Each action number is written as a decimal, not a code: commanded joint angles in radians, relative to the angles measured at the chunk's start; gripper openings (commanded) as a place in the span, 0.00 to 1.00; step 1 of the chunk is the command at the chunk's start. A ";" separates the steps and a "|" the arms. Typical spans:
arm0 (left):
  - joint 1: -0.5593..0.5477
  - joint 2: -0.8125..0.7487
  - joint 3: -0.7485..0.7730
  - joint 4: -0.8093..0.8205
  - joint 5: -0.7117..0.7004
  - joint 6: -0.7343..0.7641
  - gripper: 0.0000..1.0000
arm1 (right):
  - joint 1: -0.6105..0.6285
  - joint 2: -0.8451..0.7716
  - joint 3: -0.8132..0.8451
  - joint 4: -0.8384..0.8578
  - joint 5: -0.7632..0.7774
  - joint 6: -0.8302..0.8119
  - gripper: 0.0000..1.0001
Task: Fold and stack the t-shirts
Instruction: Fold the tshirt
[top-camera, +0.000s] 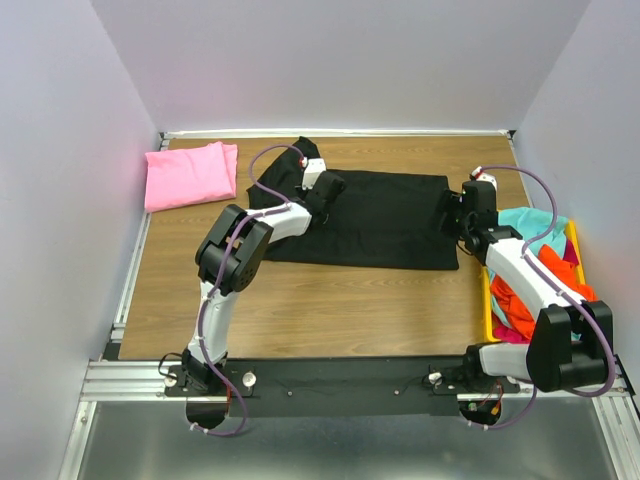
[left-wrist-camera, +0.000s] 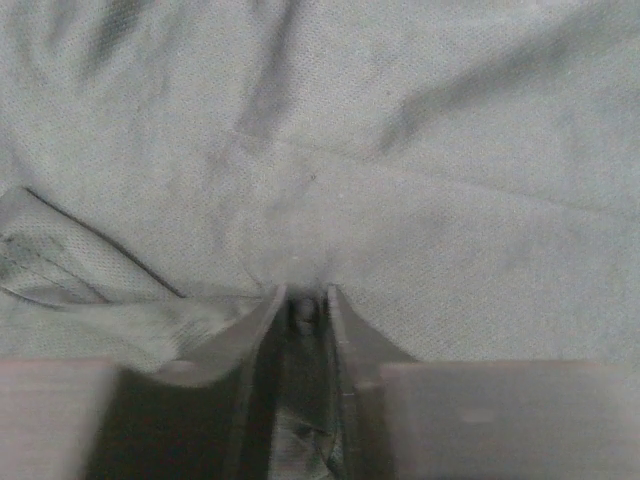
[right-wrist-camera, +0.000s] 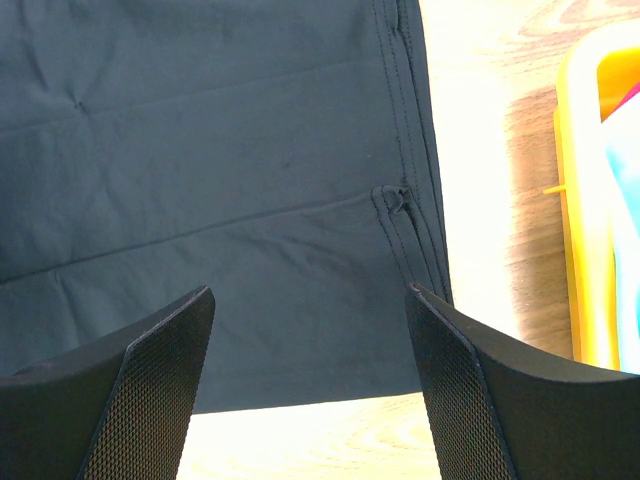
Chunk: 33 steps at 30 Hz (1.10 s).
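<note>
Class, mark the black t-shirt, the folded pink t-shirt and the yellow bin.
black t-shirt (top-camera: 390, 215), top external view, middle of the spread cloth.
pink t-shirt (top-camera: 190, 175), top external view, centre of the folded bundle.
yellow bin (right-wrist-camera: 578, 230), right wrist view, its rim.

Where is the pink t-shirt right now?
In the top external view, the pink t-shirt lies folded at the far left corner of the table, by the left wall, apart from the black t-shirt spread at centre.

Overhead view faces whole table (top-camera: 300, 310); both wrist views look close down on black t-shirt (top-camera: 390, 215).
</note>
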 joint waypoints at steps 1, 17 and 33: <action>0.001 0.019 0.016 -0.033 -0.047 -0.003 0.26 | 0.005 -0.008 -0.009 0.026 -0.011 -0.017 0.84; -0.031 -0.002 0.045 -0.019 -0.120 0.037 0.00 | 0.005 0.002 -0.006 0.027 -0.011 -0.016 0.84; -0.059 0.013 0.068 0.009 -0.105 0.078 0.03 | 0.007 0.013 -0.005 0.027 -0.017 -0.020 0.84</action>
